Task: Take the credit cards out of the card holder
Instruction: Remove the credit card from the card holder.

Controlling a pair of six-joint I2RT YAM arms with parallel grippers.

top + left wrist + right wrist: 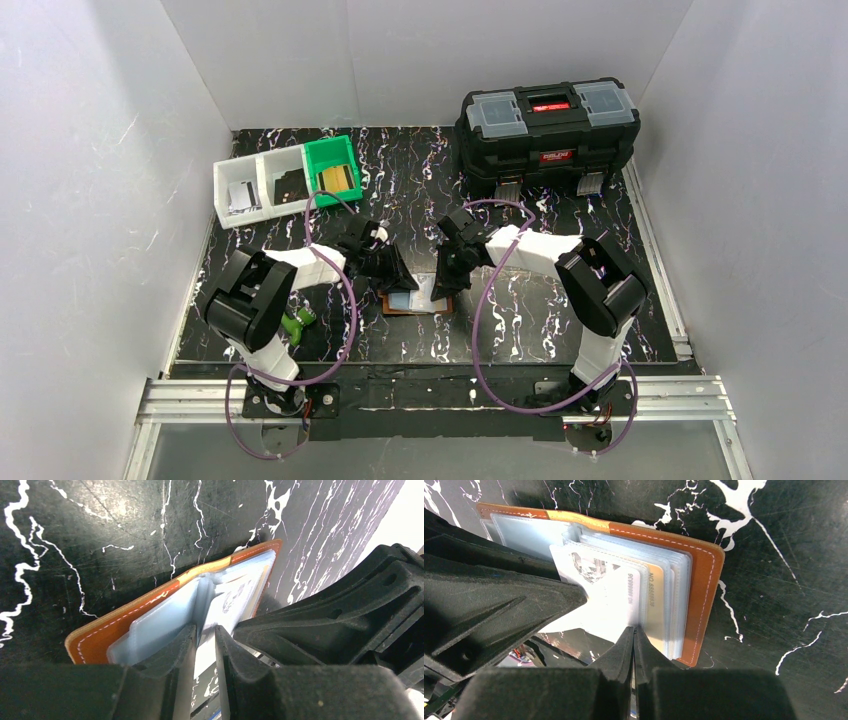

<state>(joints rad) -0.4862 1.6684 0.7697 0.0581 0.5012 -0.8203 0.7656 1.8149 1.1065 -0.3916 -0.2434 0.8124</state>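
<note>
The brown card holder (pixel 412 306) lies open on the black marbled table between my arms, its pale grey-blue pockets fanned up. In the left wrist view (pixel 100 635) my left gripper (pixel 205 630) stands on the pockets, jaws nearly together around an upright pocket leaf. In the right wrist view the holder (pixel 701 590) shows a white credit card (pixel 616 597) and a gold card (pixel 655 605) still inside. My right gripper (pixel 634 630) is shut on the white card's near edge. From above, the left gripper (pixel 392 272) and right gripper (pixel 447 280) meet over the holder.
A big black toolbox (pixel 548 125) stands at the back right. Two white bins (pixel 255 188) and a green bin (pixel 333 168) sit at the back left. A small green object (pixel 297 322) lies by the left arm. The two grippers nearly touch.
</note>
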